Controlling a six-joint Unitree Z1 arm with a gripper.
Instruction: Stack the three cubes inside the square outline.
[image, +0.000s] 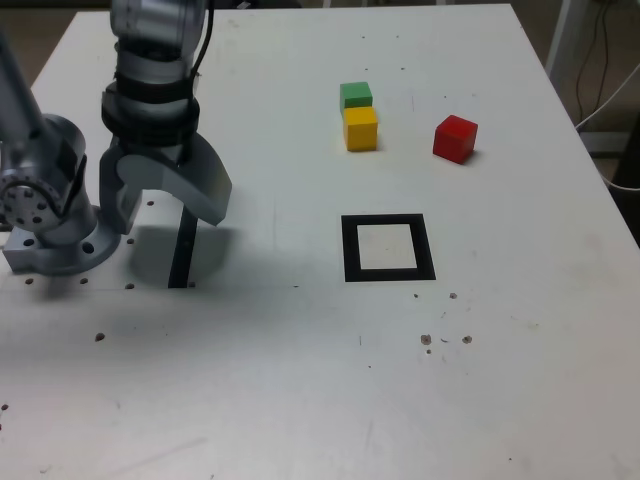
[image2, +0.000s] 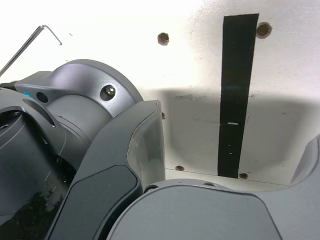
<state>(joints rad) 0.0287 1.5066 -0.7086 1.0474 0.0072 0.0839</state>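
Observation:
On the white table the green cube (image: 355, 94) and the yellow cube (image: 361, 128) sit touching, green behind yellow. The red cube (image: 455, 138) stands apart toward the exterior view's right. The square outline (image: 388, 247), black with a white centre, lies nearer the front and holds nothing. My gripper (image: 165, 195) hangs low at the exterior view's left, near the arm's base, far from the cubes. It is open and holds nothing. The wrist view shows only the jaws, the arm's base, an Allen key, bare table and a black strip (image2: 237, 95); no cube or outline appears there.
The arm's base (image: 50, 235) is bolted at the exterior view's left edge. A narrow black strip (image: 183, 250) lies on the table under the gripper. Small screw holes (image: 445, 340) dot the table's front. An Allen key (image2: 30, 45) lies near the base in the wrist view.

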